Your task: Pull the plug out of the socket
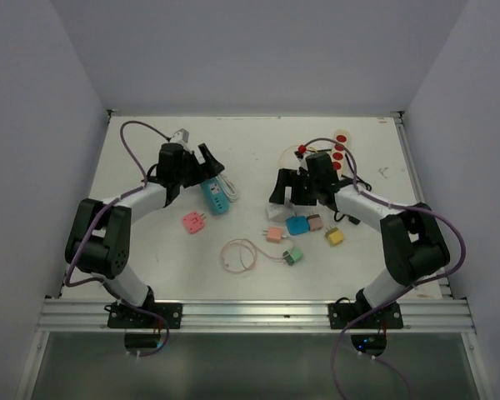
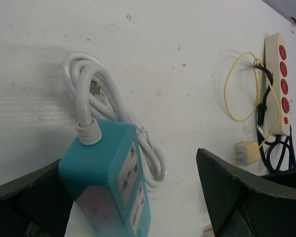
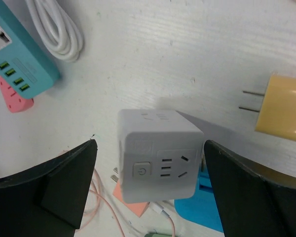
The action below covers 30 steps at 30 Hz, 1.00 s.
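the white table [image 1: 175,267] carries two power strips, a cube socket and a scatter of small coloured plugs. the left arm [image 1: 137,200] reaches over the teal power strip [image 2: 108,173], which lies left of the table's middle with its white cord [image 2: 101,98] coiled just beyond its far end. the left jaws stand wide apart. the strip's far end sits between them, close to the finger [image 2: 19,197] on the left of the wrist view and well apart from the other, and nothing is gripped. the strip's outlets that show are bare.

the right arm [image 1: 358,204] leans over the white cube socket [image 3: 158,153] near the table's middle. the right jaws are spread wide too, one finger on each side of the cube with table showing between, so the cube is not held. the cube's near face shows a power button and one bare outlet. a blue plug [image 3: 202,210] lies against the cube's lower right corner. whether it is seated in the cube i cannot tell. a salmon plug [image 3: 130,200] and a pink cable [image 3: 102,197] lie just below the cube. a yellow plug [image 3: 281,108] rests to the right, its two prongs bare and pointing toward the cube. a pink plug [image 3: 15,98] lies beside the teal strip. farther across the table sits a beige power strip [image 2: 278,74] with red outlets, a yellow wire [image 2: 227,91] looped beside it.
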Available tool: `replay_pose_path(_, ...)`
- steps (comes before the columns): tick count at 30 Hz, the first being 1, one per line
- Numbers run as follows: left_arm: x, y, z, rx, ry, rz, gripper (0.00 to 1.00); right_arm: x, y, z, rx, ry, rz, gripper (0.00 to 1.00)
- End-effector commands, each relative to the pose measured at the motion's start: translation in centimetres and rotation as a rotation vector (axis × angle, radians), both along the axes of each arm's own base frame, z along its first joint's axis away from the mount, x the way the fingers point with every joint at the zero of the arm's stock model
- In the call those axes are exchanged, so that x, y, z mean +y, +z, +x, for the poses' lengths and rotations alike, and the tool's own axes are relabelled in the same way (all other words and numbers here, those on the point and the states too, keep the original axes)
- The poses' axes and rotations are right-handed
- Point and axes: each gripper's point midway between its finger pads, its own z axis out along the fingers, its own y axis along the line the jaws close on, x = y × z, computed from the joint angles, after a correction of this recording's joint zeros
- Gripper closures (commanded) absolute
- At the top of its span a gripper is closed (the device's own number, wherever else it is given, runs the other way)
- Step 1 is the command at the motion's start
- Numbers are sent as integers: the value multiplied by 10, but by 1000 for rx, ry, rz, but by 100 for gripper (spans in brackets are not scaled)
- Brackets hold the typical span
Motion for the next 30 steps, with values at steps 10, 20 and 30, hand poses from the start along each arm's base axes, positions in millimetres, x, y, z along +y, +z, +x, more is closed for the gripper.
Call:
replay_pose_path(10, 48, 75, -23, -86, 84, 224, 0, -52, 127, 18, -281, -169, -163, 1)
replay_pose_path(20, 110, 185, -78, -229, 274, 389, 0, -141, 238, -45, -499, -430, -289, 1)
replay_pose_path(30, 168, 296, -188, -454, 460, 431, 0, -222, 321, -153, -778, -627, -268, 1)
